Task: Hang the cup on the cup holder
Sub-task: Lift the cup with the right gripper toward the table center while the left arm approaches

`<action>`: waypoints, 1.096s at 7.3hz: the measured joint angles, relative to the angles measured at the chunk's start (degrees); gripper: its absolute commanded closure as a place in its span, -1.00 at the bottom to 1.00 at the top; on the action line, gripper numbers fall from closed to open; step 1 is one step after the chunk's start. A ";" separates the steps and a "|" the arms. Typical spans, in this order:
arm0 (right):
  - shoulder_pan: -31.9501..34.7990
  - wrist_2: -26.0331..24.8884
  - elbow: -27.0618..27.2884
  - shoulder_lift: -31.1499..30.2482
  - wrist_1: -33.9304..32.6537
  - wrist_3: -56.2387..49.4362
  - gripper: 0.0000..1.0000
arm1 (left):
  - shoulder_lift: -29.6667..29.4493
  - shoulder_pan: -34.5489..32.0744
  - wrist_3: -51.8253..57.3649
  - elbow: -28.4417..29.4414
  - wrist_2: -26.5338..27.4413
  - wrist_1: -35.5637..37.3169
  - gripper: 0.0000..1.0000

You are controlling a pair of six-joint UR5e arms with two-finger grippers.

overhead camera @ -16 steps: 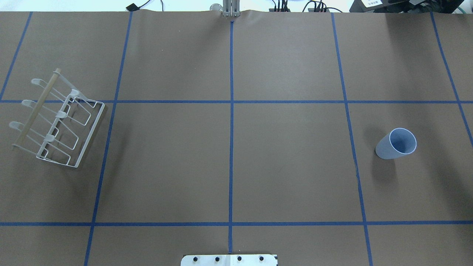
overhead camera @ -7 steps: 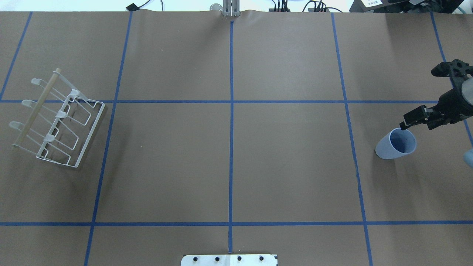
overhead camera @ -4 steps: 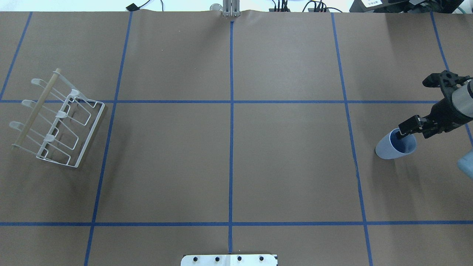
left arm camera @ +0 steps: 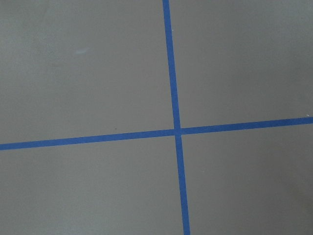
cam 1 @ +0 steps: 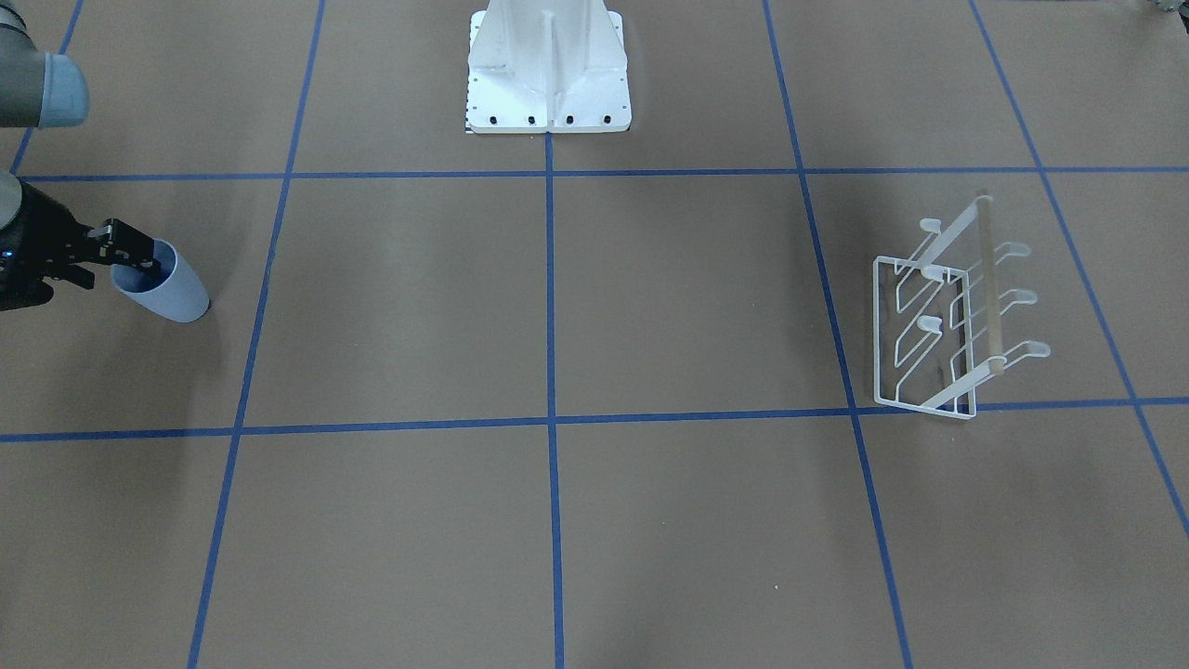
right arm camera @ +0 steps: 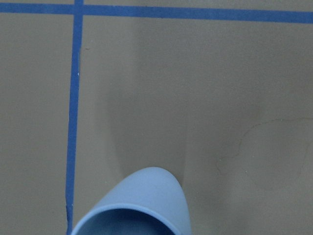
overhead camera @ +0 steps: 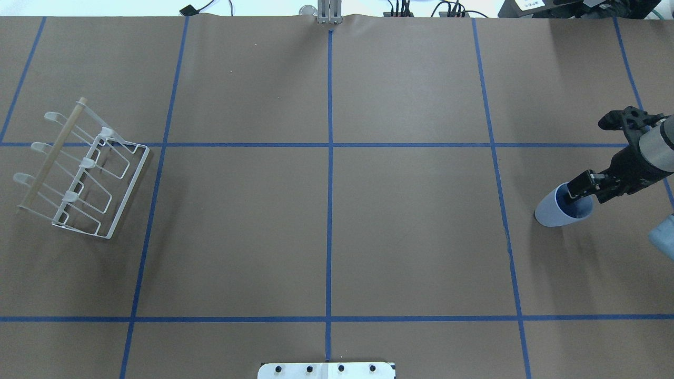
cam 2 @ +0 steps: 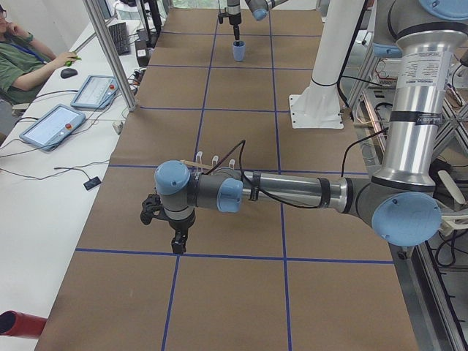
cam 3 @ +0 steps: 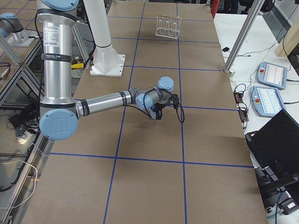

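- Cup (overhead camera: pixel 548 215): smooth, tapered pale-blue plastic, round mouth up, just under the right gripper (overhead camera: pixel 578 188).
- One black finger (overhead camera: pixel 573 193) reaches inside its rim; clamped or loose, I cannot tell.

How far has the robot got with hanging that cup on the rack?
Nothing is finished yet. The cup stands on the table, far from the rack, whose prongs are all bare. In hand: the right gripper has one finger inside the cup's rim, though a firm grip can't be confirmed. Left to do: lift it, carry it across and hang it on a prong.
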 measured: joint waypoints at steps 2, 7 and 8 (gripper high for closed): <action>-0.13 0.07 -0.01 0.19 0.06 -0.12 1.00 | 0.00 0.00 0.00 0.02 0.00 -0.11 -0.97; -0.15 0.38 4.27 0.97 6.34 0.52 1.00 | -0.83 0.01 -1.92 -0.86 -0.08 -0.17 -0.97; -0.18 0.30 4.38 1.41 12.14 2.95 1.00 | -2.02 0.16 -3.38 -1.03 -0.08 -0.83 -0.96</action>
